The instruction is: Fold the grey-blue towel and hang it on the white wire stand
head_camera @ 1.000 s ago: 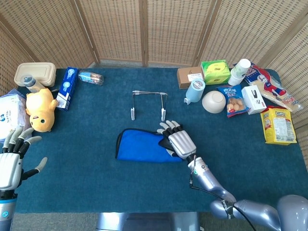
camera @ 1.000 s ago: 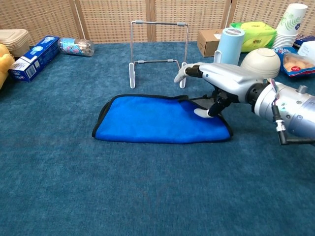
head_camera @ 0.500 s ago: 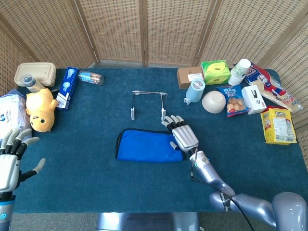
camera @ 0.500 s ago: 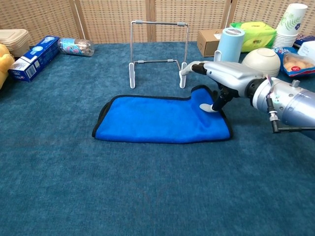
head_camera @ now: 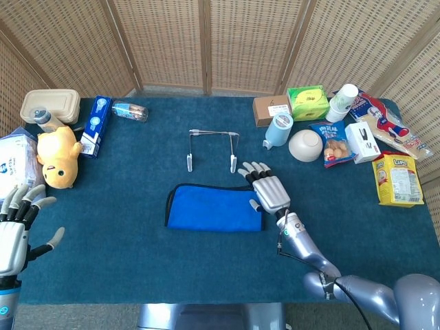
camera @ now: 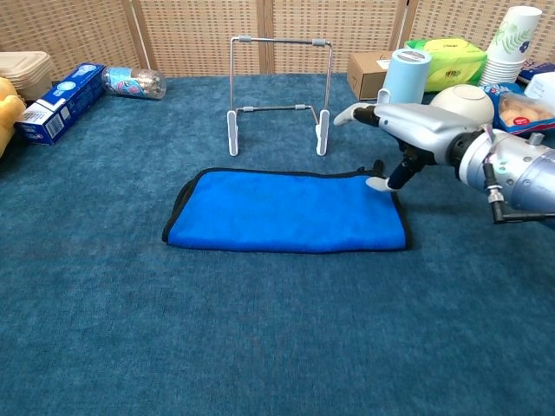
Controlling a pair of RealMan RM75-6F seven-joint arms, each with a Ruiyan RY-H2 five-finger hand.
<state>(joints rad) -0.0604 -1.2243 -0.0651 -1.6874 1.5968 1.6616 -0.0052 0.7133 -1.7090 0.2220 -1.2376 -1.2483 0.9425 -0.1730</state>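
Observation:
The blue towel (head_camera: pixel 214 208) (camera: pixel 286 212) lies folded flat on the dark blue table cover, its black edging showing along the far and left sides. Behind it stands the white wire stand (head_camera: pixel 212 150) (camera: pixel 277 94), bare. My right hand (head_camera: pixel 267 189) (camera: pixel 408 132) hovers at the towel's far right corner with fingers spread, holding nothing; its thumb tip points down just beside that corner. My left hand (head_camera: pixel 15 230) is open, far off at the table's left front edge, seen only in the head view.
At the back right are a cardboard box (head_camera: pixel 271 110), green pack (head_camera: pixel 306 102), light-blue canister (head_camera: pixel 278 130), white bowl (head_camera: pixel 305 145), paper cups (head_camera: pixel 342 102) and snack bags (head_camera: pixel 397 179). At the left are a yellow plush (head_camera: pixel 56 157), blue box (head_camera: pixel 95 126) and bottle (head_camera: pixel 129 111).
My right hand has drawn back to the right off the towel, and the towel's far right corner, lifted half a second ago, now lies flat. The left hand has barely moved.

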